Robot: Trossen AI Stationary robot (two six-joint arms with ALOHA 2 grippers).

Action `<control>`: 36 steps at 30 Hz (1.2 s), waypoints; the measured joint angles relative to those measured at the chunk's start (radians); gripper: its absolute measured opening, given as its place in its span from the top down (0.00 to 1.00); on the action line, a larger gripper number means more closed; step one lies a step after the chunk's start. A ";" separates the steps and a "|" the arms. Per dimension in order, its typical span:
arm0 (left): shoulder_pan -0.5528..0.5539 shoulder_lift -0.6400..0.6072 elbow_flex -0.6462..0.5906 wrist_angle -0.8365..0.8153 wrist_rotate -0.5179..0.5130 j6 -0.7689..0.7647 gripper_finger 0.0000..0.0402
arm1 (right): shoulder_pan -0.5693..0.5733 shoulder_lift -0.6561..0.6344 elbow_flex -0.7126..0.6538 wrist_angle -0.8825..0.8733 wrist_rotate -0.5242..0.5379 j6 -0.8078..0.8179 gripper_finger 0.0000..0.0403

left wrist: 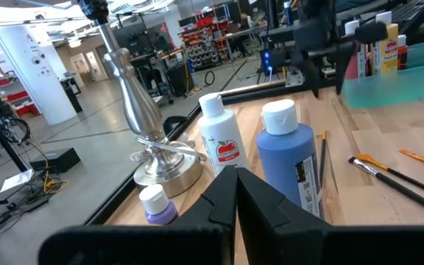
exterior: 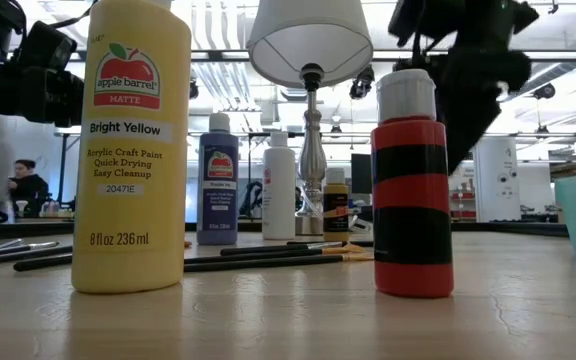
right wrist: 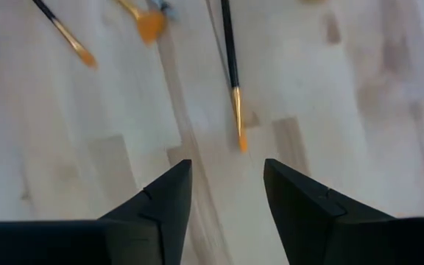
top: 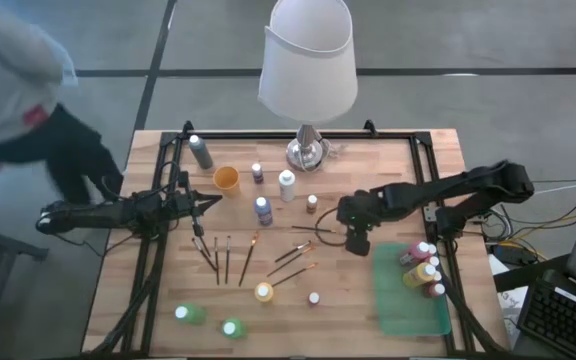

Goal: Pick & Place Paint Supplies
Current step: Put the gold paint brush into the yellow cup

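**Arms at mid-table, one gripper closed, one parted**

The left arm was stretched in from the left edge, lying low and nearly level across the table, its wrist turned toward the centre. The left gripper (top: 200,207) was held closed, its two dark fingers (left wrist: 235,199) pressed together with nothing between them. The right arm was reached in from the right side, bent at the elbow, its wrist pitched steeply downward. The right gripper (right wrist: 227,193) was held above the tabletop with its fingers (right wrist: 164,195) parted and nothing gripped
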 joint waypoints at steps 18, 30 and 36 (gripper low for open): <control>0.000 0.000 0.000 0.000 0.000 0.000 0.97 | 0.002 0.048 -0.172 0.314 0.059 0.002 0.65; -0.001 0.000 0.000 0.000 0.000 0.000 0.97 | 0.002 0.048 -0.266 0.432 0.059 0.002 0.72; 0.000 0.000 0.000 0.000 0.000 0.000 0.97 | 0.002 0.048 -0.288 0.480 0.061 0.003 0.76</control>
